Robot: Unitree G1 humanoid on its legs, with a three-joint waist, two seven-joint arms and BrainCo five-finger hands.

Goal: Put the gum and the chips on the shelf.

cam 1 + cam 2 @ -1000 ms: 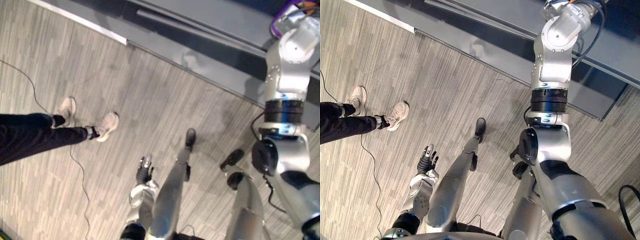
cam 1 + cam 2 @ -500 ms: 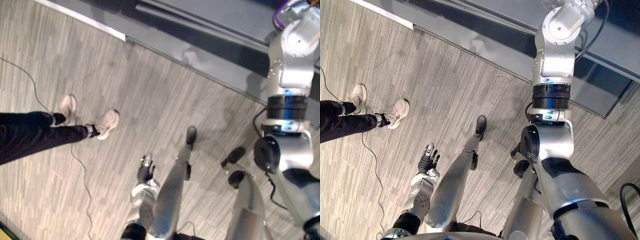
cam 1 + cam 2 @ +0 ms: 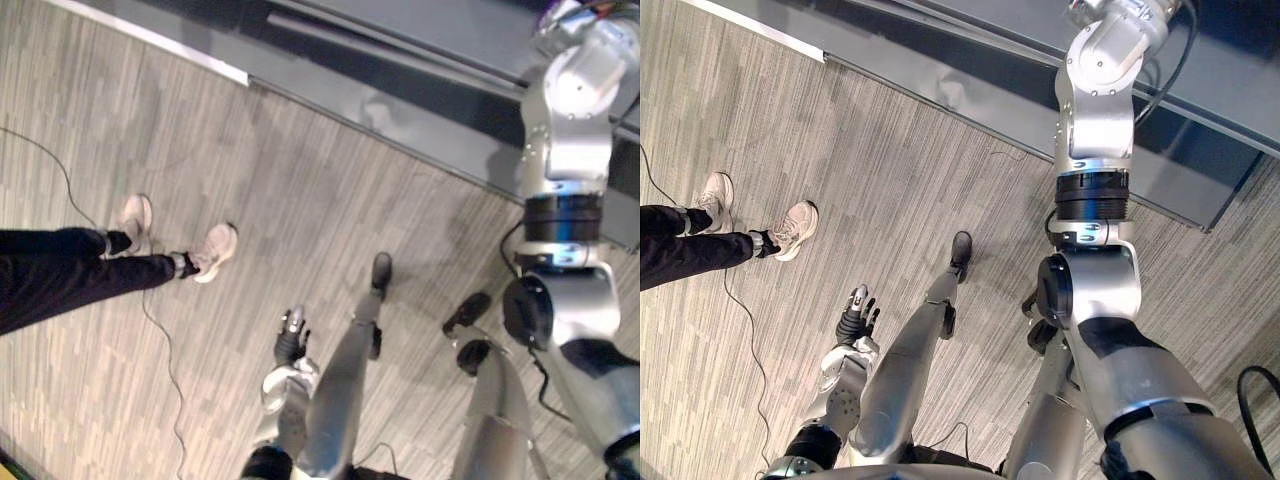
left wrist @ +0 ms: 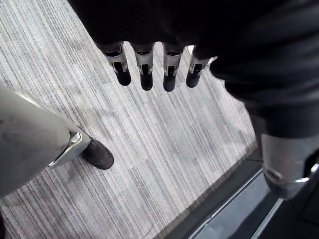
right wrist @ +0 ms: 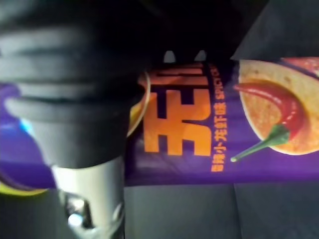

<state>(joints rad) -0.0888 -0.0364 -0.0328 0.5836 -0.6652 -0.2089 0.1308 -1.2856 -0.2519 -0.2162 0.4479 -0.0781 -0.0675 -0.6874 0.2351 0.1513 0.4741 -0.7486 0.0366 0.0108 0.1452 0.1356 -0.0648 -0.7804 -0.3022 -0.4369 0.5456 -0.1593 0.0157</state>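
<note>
Person's legs (image 3: 60, 275) at left on the striped floor (image 3: 300, 180), left hand (image 3: 289, 342) low near centre with fingers (image 4: 145, 74) straight and spread, holding nothing, right hand (image 5: 70, 99) raised far right at the grey shelf (image 3: 430, 40), clamped round the purple chips can (image 5: 199, 134).

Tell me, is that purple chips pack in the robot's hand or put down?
In hand: right hand curls round the purple chips pack, fingertips showing past its edge.

You saw silver-grey arms; the right arm (image 3: 1095, 110) carried a black ring with a blue glint, the left hand (image 4: 149, 30) a dark cover and silver, dark-tipped fingers (image 4: 145, 69).
</note>
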